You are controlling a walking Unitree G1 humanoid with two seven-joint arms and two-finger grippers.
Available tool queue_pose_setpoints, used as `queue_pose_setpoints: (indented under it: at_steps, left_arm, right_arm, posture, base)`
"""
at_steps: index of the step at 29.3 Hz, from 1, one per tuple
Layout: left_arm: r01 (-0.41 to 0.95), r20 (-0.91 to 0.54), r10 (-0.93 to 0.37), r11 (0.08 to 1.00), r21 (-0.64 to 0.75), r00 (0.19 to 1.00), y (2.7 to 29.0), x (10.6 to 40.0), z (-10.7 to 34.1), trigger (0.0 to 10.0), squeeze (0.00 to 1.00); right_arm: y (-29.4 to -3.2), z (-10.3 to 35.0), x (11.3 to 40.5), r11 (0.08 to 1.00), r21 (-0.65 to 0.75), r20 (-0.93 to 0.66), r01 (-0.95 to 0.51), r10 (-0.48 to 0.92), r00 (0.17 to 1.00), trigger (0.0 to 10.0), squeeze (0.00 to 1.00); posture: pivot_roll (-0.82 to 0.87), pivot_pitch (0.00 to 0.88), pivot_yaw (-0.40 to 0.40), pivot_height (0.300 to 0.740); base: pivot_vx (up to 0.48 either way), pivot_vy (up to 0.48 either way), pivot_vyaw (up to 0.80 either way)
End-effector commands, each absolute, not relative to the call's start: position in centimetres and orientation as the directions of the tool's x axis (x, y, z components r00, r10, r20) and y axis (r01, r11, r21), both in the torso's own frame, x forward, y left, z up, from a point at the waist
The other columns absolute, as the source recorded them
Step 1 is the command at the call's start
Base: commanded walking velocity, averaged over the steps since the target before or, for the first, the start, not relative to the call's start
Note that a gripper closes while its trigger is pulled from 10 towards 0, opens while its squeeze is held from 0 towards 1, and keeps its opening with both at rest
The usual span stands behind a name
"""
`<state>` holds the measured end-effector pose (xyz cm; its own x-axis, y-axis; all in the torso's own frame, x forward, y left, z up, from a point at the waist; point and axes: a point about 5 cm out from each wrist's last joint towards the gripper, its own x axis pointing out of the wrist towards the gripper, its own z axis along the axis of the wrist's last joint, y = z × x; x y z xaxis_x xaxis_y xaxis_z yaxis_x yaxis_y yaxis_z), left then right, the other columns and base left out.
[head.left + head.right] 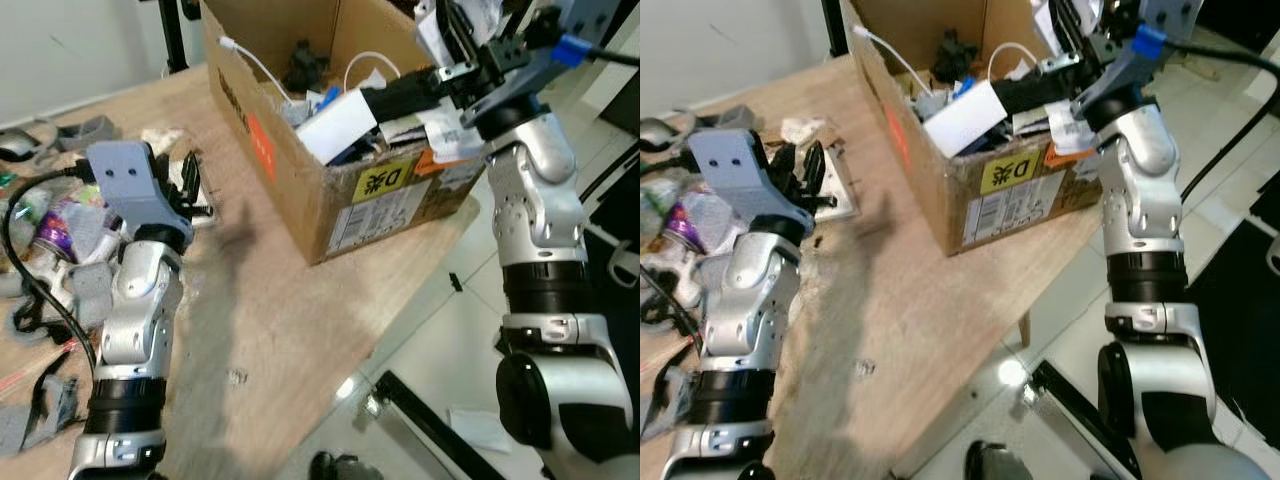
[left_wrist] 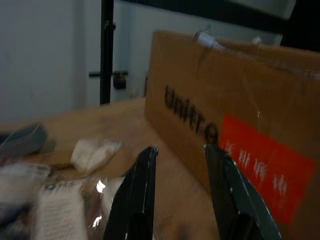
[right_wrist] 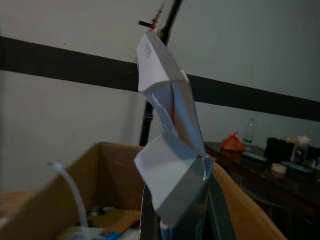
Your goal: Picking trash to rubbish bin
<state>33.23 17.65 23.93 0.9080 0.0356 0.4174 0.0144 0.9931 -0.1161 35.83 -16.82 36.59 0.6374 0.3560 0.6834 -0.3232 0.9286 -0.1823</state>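
Here, a folded white paper [image 3: 167, 150] is pinched between the closed fingers of the right gripper [image 3: 175, 220], held over the cardboard box [image 1: 330, 200] of trash. The left gripper [image 2: 177, 195] is held parted and empty above the wooden table [image 1: 270, 300], beside the box.

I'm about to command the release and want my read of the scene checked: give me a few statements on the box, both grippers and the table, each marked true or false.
1. The right gripper holds white crumpled paper over the cardboard box. True.
2. The cardboard box is empty. False: it holds cables, paper and other trash.
3. The left gripper is open, with nothing between its fingers. True.
4. The box stands on the floor. False: it stands on the wooden table, at its edge.
5. Loose litter lies on the table near the left arm. True.
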Motion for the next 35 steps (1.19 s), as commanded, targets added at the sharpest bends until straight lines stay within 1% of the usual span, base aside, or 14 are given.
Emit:
queue_pose_setpoints:
  at_steps: [1, 4, 9, 11, 13, 14, 15, 18, 20, 24, 28, 30, 33, 35]
  left_arm:
    - [0.003, 0.426, 0.048, 0.993, -0.117, 0.903, 17.8, 33.0, 23.7, 10.0, 0.00]
    - [0.001, 0.428, 0.051, 0.993, -0.119, 0.902, 17.9, 33.0, 23.6, 10.0, 0.00]
    - [0.005, 0.436, 0.045, 0.994, -0.112, 0.899, 17.9, 32.8, 23.6, 10.0, 0.00]
    - [0.007, 0.435, 0.041, 0.994, -0.109, 0.899, 17.8, 32.9, 23.5, 10.0, 0.00]
    - [0.008, 0.440, 0.038, 0.995, -0.101, 0.897, 17.8, 32.9, 23.6, 10.0, 0.00]
    - [0.007, 0.442, 0.037, 0.995, -0.097, 0.896, 17.8, 32.9, 23.6, 10.0, 0.00]
    - [0.004, 0.445, 0.040, 0.995, -0.097, 0.894, 17.9, 33.0, 23.7, 10.0, 0.00]
    - [0.010, 0.449, 0.036, 0.995, -0.099, 0.893, 17.9, 32.9, 23.8, 10.0, 0.00]
    - [0.012, 0.449, 0.030, 0.996, -0.090, 0.893, 17.8, 33.0, 23.8, 10.0, 0.00]
    - [0.008, 0.449, 0.033, 0.996, -0.090, 0.893, 18.0, 32.9, 23.7, 10.0, 0.00]
    - [0.008, 0.451, 0.030, 0.996, -0.083, 0.892, 17.9, 33.0, 23.8, 10.0, 0.00]
    - [0.004, 0.458, 0.035, 0.997, -0.083, 0.889, 18.0, 33.0, 24.0, 10.0, 0.00]
    - [0.000, 0.463, 0.039, 0.996, -0.084, 0.886, 18.2, 33.0, 24.2, 10.0, 0.00]
    - [-0.013, 0.468, 0.049, 0.997, -0.080, 0.883, 18.5, 33.0, 24.4, 10.0, 0.00]
  right_arm:
    - [-17.4, 37.4, 35.4, 0.936, -0.192, 0.712, -0.296, 0.340, 0.614, 10.0, 0.00]
    - [-17.5, 37.4, 35.5, 0.937, -0.192, 0.710, -0.293, 0.339, 0.617, 10.0, 0.00]
    - [-17.7, 37.4, 35.6, 0.939, -0.191, 0.713, -0.286, 0.332, 0.618, 10.0, 0.00]
    - [-18.1, 37.6, 35.6, 0.947, -0.202, 0.723, -0.251, 0.317, 0.614, 10.0, 0.00]
    - [-19.8, 37.9, 35.8, 0.970, -0.171, 0.734, -0.173, 0.243, 0.634, 10.0, 0.00]
    - [-20.6, 38.0, 36.0, 0.978, -0.149, 0.732, -0.148, 0.209, 0.648, 10.0, 0.00]
    - [-22.2, 37.6, 36.4, 0.988, -0.123, 0.714, -0.093, 0.154, 0.683, 10.0, 0.00]
    - [-24.0, 36.5, 37.0, 0.993, -0.111, 0.657, -0.031, 0.096, 0.748, 10.0, 0.00]
    - [-25.0, 35.8, 37.2, 0.996, -0.090, 0.630, -0.010, 0.064, 0.774, 10.0, 0.00]
    - [-26.0, 34.9, 37.4, 0.997, -0.076, 0.603, 0.010, 0.038, 0.797, 10.0, 0.00]
    - [-26.5, 34.5, 37.8, 0.997, -0.073, 0.589, 0.016, 0.030, 0.807, 10.0, 0.00]
    - [-26.7, 34.6, 38.0, 0.998, -0.066, 0.586, 0.017, 0.026, 0.810, 10.0, 0.00]
    - [-26.7, 35.0, 38.0, 0.998, -0.061, 0.596, 0.007, 0.030, 0.803, 10.0, 0.00]
    - [-26.5, 35.5, 38.1, 0.999, -0.051, 0.609, -0.013, 0.042, 0.792, 10.0, 0.00]
  posture:
    - [0.01, 0.186, -0.064, 0.740]
    - [0.00, 0.205, -0.065, 0.740]
    - [0.01, 0.194, -0.066, 0.740]
    - [0.01, 0.213, -0.065, 0.740]
    - [0.01, 0.185, -0.064, 0.740]
    - [0.01, 0.185, -0.064, 0.740]
    - [0.01, 0.205, -0.064, 0.740]
    - [0.01, 0.185, -0.063, 0.740]
    - [0.01, 0.197, -0.064, 0.740]
    - [0.01, 0.194, -0.057, 0.740]
    - [0.02, 0.206, -0.057, 0.740]
    - [0.02, 0.196, -0.051, 0.740]
    - [0.03, 0.188, -0.049, 0.740]
    - [0.04, 0.207, -0.048, 0.740]
  base:
    - [0.000, 0.000, 0.00]
    - [0.000, 0.000, 0.00]
    - [0.000, 0.000, 0.00]
    - [0.000, 0.000, 0.00]
    - [0.000, 0.000, 0.00]
    - [0.000, 0.000, 0.00]
    - [0.000, 0.000, 0.00]
    - [0.000, 0.000, 0.00]
    - [0.000, 0.000, 0.00]
    - [0.000, 0.000, 0.00]
    - [0.000, 0.000, 0.00]
    - [0.000, 0.000, 0.00]
    - [0.000, 0.000, 0.00]
    - [0.000, 0.000, 0.00]
